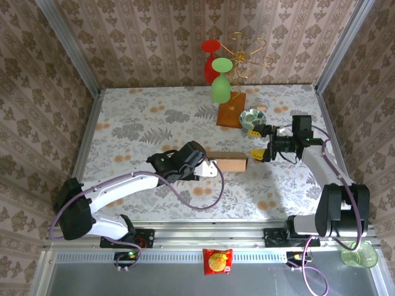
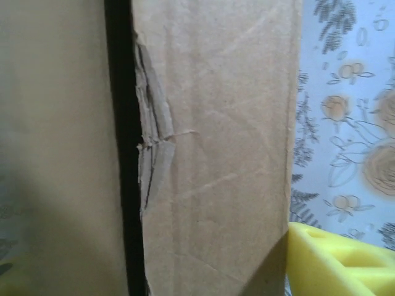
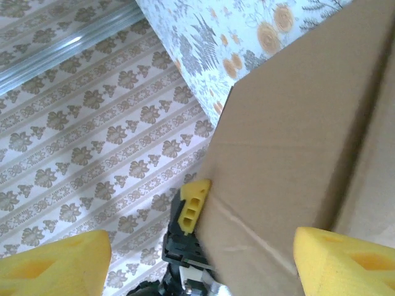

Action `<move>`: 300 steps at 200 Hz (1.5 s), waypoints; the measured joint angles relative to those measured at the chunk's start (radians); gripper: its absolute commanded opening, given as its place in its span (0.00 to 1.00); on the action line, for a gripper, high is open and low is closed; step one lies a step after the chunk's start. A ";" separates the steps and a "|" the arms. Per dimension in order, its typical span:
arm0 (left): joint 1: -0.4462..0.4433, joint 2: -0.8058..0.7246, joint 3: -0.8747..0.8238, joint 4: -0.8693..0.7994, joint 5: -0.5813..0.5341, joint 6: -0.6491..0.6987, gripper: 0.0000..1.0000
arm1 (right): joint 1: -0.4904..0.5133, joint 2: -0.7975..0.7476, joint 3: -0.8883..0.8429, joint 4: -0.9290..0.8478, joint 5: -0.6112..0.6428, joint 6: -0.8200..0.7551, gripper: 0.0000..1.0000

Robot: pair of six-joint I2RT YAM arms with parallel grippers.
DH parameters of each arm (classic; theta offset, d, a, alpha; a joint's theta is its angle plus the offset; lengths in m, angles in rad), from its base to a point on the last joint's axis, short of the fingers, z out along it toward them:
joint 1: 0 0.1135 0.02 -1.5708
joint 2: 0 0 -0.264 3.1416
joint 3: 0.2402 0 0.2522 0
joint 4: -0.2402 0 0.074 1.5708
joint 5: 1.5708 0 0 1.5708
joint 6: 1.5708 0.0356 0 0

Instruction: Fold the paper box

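Fraying on the paper box [image 2: 216,154] shows from the left tool [image 1: 208,168], grip unclear; overhead, right tool [image 1: 260,143] stands wide.

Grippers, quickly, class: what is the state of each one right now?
Left gripper: around one end of the paper box; whether it is clamped cannot be told.
Right gripper: open, holding nothing.

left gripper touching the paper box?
Touching. Right wrist view: a yellow fingertip of the left gripper sits flush against the side of the paper box, no gap.
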 measured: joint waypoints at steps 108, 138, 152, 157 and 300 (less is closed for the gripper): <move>0.057 -0.015 0.160 -0.309 0.174 -0.069 0.67 | 0.134 -0.428 -0.004 -0.137 0.597 -0.474 0.50; 0.047 -0.026 0.107 -0.287 0.191 -0.095 0.69 | 0.205 -0.433 -0.072 -0.142 0.676 -0.484 0.46; 0.033 -0.036 0.077 -0.273 0.197 -0.115 0.68 | 0.228 -0.451 -0.114 -0.141 0.705 -0.475 0.45; 0.029 -0.041 0.067 -0.267 0.198 -0.123 0.68 | 0.235 -0.460 -0.128 -0.139 0.711 -0.470 0.45; -0.009 -0.066 -0.190 -0.052 0.260 -0.464 0.73 | 0.314 -0.344 -0.388 0.054 0.650 -0.230 0.74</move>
